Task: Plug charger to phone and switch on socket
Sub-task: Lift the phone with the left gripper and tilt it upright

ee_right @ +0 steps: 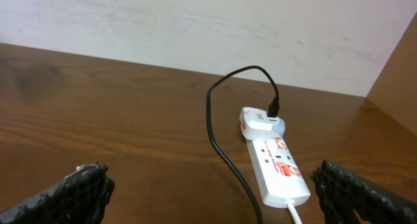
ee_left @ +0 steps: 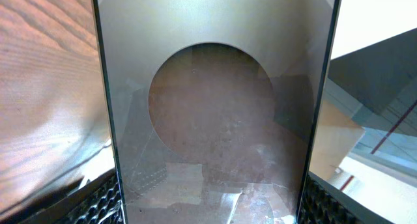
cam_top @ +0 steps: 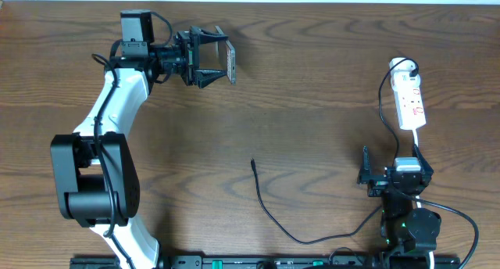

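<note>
Just before the socket (cam_top: 411, 101), the right gripper (cam_top: 393, 163) is held with fingers wide apart, pointed along the socket's long axis. The charger (cam_top: 260, 192) tip is seen on open table (cam_top: 312, 128), well left of the socket. Far left, the phone (cam_top: 231, 63) is clamped edge-on in the left gripper (cam_top: 221, 63).
</note>
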You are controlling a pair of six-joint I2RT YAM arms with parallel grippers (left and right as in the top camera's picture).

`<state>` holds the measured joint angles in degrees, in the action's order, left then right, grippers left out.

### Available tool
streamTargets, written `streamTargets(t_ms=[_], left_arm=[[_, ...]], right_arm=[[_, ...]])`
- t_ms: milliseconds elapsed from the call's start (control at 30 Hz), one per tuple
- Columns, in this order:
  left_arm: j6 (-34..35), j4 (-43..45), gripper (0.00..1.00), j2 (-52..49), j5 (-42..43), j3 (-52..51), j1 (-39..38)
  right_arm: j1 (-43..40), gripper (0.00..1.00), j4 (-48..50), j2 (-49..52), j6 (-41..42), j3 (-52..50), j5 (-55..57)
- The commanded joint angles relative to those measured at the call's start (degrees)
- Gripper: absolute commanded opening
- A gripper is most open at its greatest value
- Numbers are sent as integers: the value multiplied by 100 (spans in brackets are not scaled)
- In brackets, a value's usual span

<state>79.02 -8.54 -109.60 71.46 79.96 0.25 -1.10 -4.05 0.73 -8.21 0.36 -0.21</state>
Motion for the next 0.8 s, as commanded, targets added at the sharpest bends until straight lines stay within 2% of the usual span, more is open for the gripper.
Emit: streamTargets(t_ms=[0,767], left_arm=[[278,66,7,205,315,153,9],[275,352,7,205,317,153,11]], right_arm=[[-31,99,-31,-24,-63,-4,26],[-31,99,-31,-24,-63,-4,26]])
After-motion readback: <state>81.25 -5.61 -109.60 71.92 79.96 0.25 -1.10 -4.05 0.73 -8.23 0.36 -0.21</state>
